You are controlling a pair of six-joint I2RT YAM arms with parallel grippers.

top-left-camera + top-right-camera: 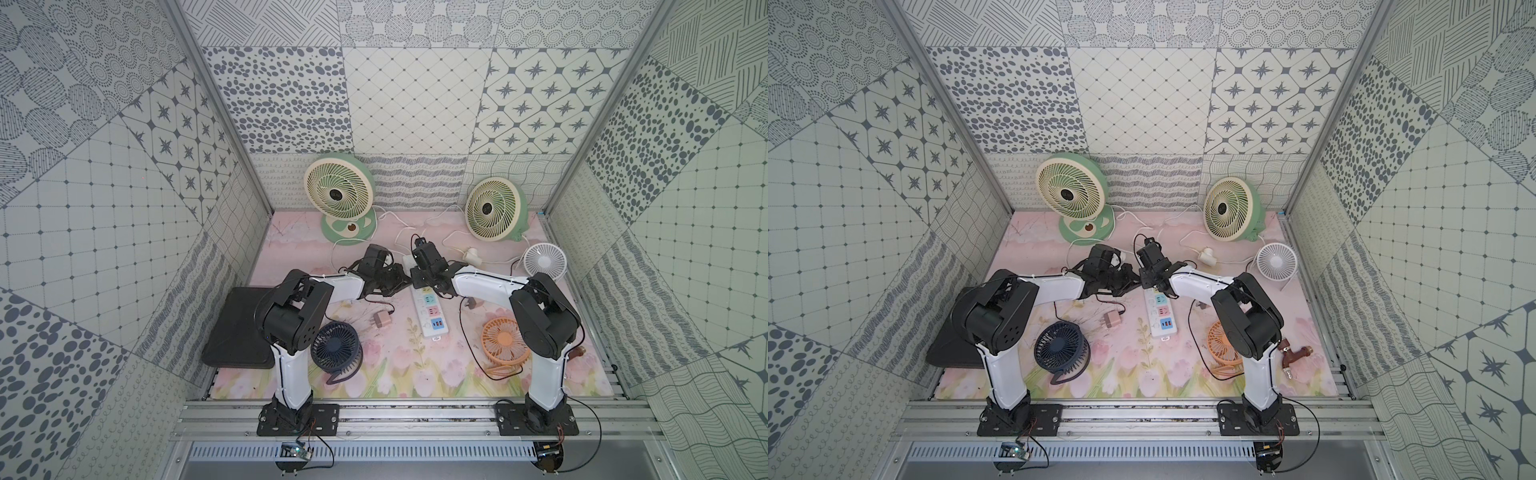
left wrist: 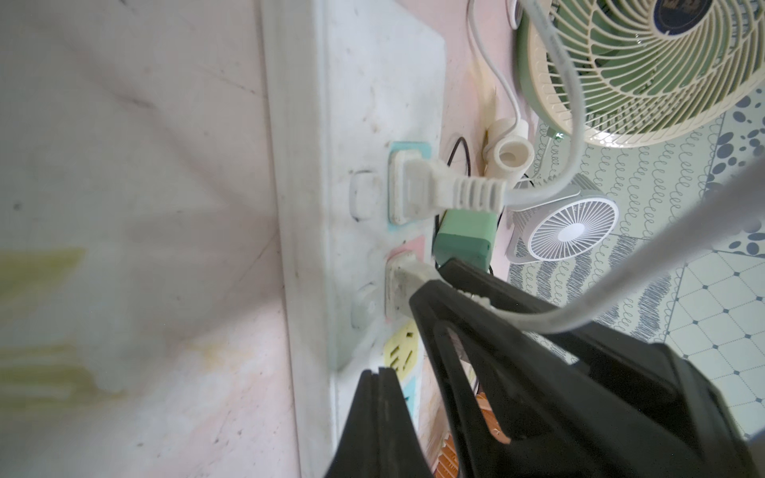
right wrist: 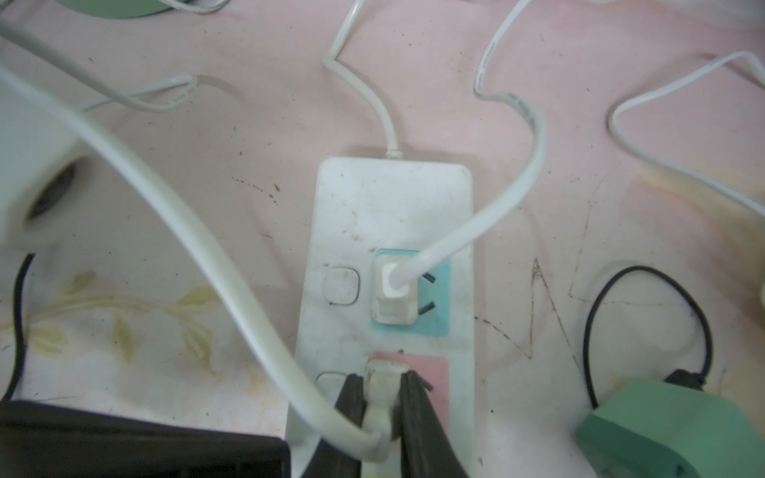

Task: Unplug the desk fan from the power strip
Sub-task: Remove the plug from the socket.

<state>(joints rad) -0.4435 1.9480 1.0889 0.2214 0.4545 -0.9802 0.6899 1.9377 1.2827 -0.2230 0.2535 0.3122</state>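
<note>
In both top views we're seeing the power strip [image 1: 430, 318] [image 1: 1160, 322] lying around the middle of the worktop [image 1: 374, 365]. Left wrist view: our left hand [image 2: 378, 374] is sitting closed, tips down on the strip beside the yellow socket [image 2: 401, 351]. Right wrist view: our right hand [image 3: 383, 397] is clamping the white plug [image 3: 387, 370] in the pink socket [image 3: 430, 368].

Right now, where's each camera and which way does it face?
Both top views: high over the front rail, looking down toward the back wall; left arm and right arm whole, power strip between them.
Left wrist: low beside the strip, facing a green fan; shows shut left gripper and right gripper.
Right wrist: above the strip, looking down; right gripper shut on a white plug in the pink socket.
Wrist views share: strip, that plug, teal-socket plug.
</note>
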